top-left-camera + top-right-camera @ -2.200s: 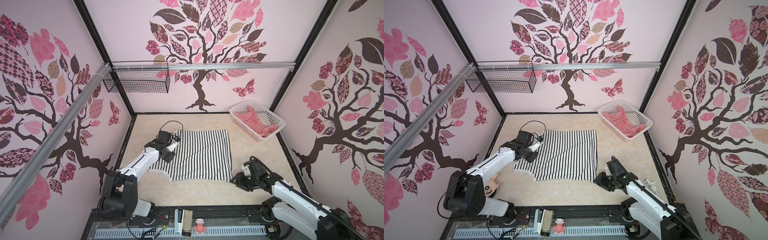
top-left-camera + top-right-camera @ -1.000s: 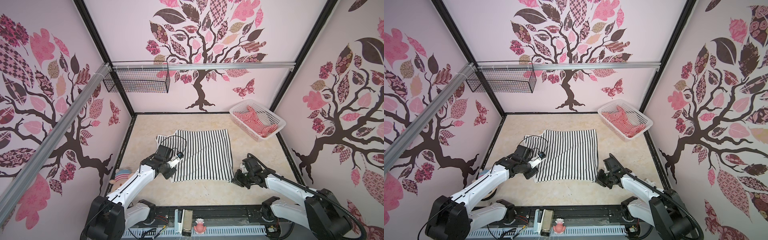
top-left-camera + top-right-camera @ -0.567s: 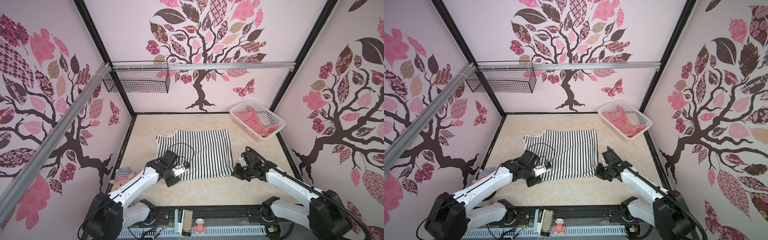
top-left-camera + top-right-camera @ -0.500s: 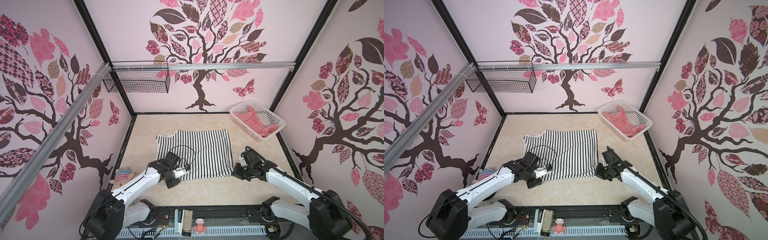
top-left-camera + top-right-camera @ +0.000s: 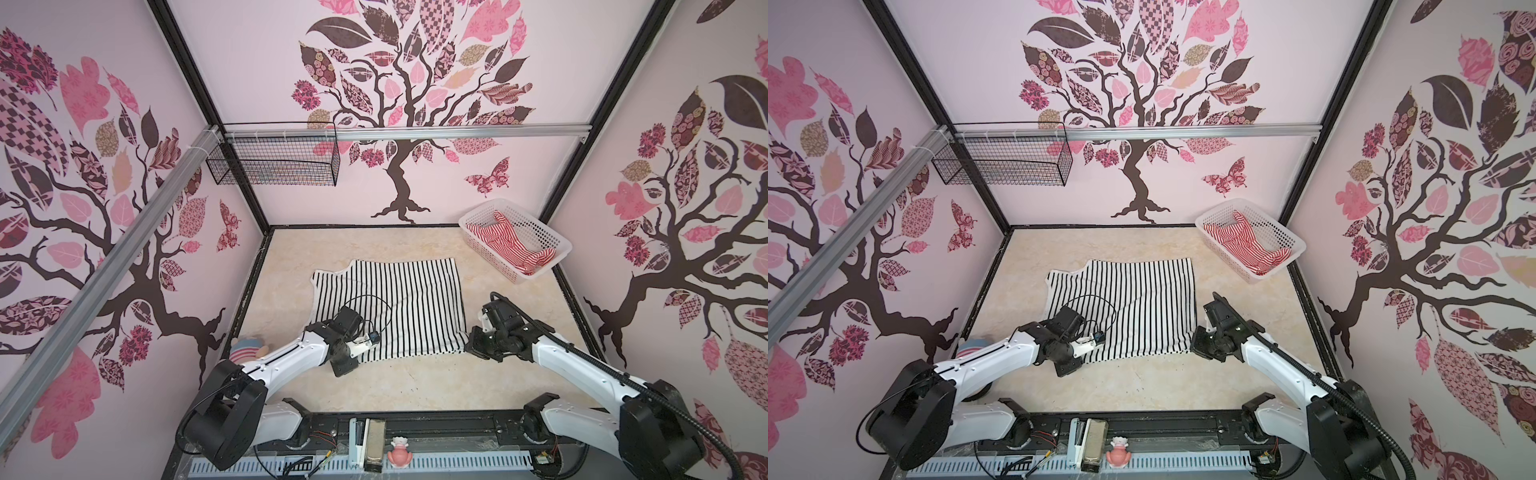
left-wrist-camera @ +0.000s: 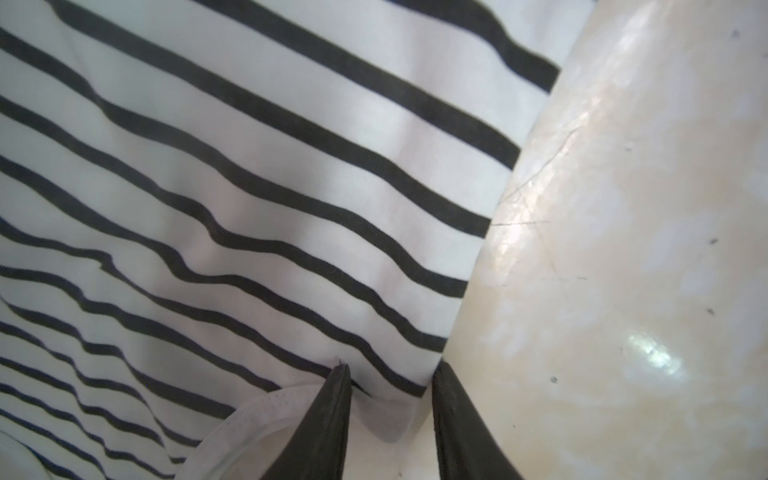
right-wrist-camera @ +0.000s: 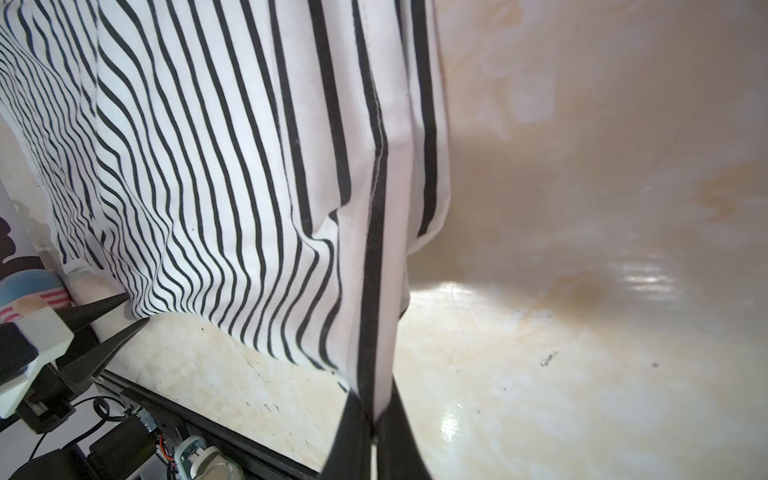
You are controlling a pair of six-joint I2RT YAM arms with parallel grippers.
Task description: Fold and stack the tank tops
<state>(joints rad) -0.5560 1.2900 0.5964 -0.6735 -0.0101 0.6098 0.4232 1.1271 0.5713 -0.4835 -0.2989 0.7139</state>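
In the left wrist view we saw the left tool [image 6: 390, 368] released. Its two dark jaws stood apart, astride a small fold at the edge of the black-and-white tank top [image 6: 249, 187]. White trim [image 6: 249, 415] curled beside one jaw, and the pale bench [image 6: 623, 249] ran alongside the cloth.

In the right wrist view the right tool [image 7: 374, 419] was clenched on a corner of that top [image 7: 208, 166], with the cloth there drawn a little up off the bench [image 7: 582, 332]. Farther along the same edge we could see the left tool [image 7: 135, 309], its jaws parted at the cloth's border.

In both top views the red-and-white tank top [image 5: 509, 245] lay crumpled inside the white basket [image 5: 540, 266]. The black-and-white top [image 5: 1133, 299] lay spread flat on the bench [image 5: 415, 386], near the basket, to its left and closer to the camera. The right tool [image 5: 473, 347] gripped the near corner on the basket's side. The left tool [image 5: 359, 355] sat at the near corner farthest from the basket.
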